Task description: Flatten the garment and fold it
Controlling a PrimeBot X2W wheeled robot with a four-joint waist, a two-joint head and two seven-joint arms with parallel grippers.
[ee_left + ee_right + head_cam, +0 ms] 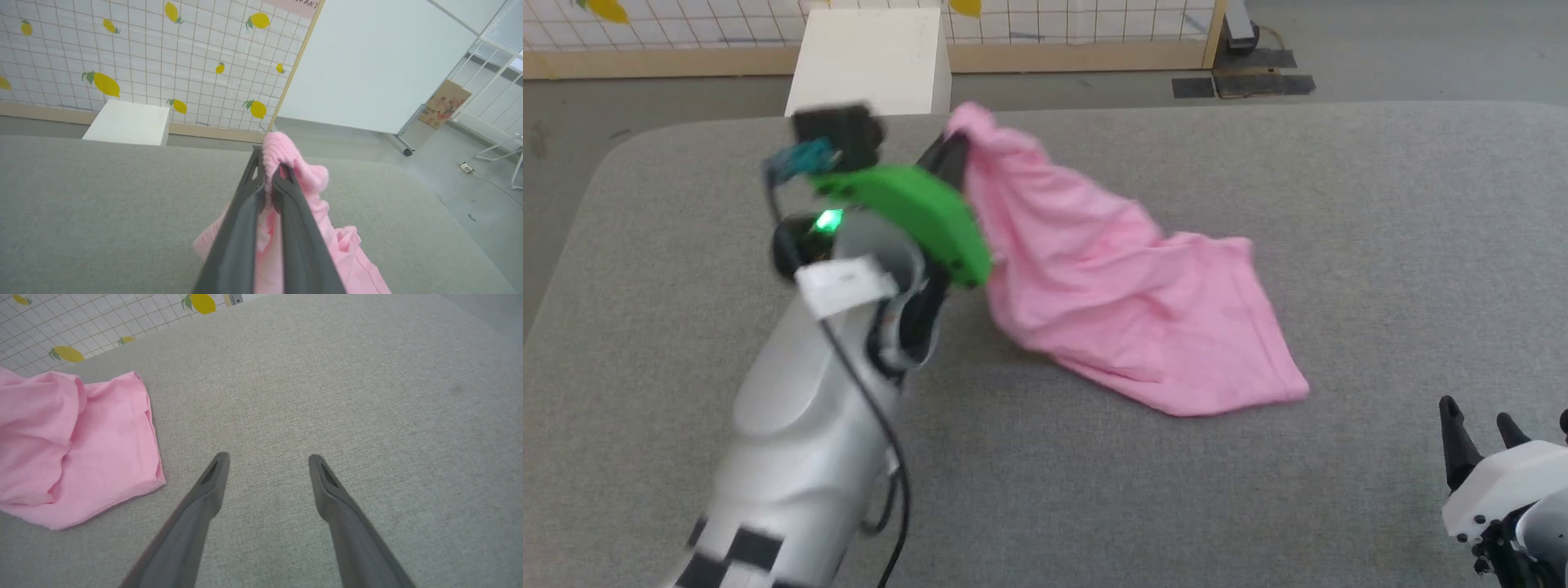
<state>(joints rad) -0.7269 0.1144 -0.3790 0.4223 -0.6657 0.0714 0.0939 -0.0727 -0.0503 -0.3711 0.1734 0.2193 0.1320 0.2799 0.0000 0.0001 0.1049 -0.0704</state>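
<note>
The garment is a light pink cloth piece, rumpled, on the grey padded table. My left gripper is shut on its far upper end and holds that end lifted above the table, while the rest drapes down to the right. In the left wrist view the two dark fingers pinch a bunched pink fold of the garment. My right gripper sits at the lower right, open and empty. In the right wrist view its open gripper hovers over bare table, with the garment to its left.
A white box stands on the floor beyond the table's far edge. Behind it runs a grid panel with lemon prints. A whiteboard on wheels and a floor socket with a cable lie past the table's right side.
</note>
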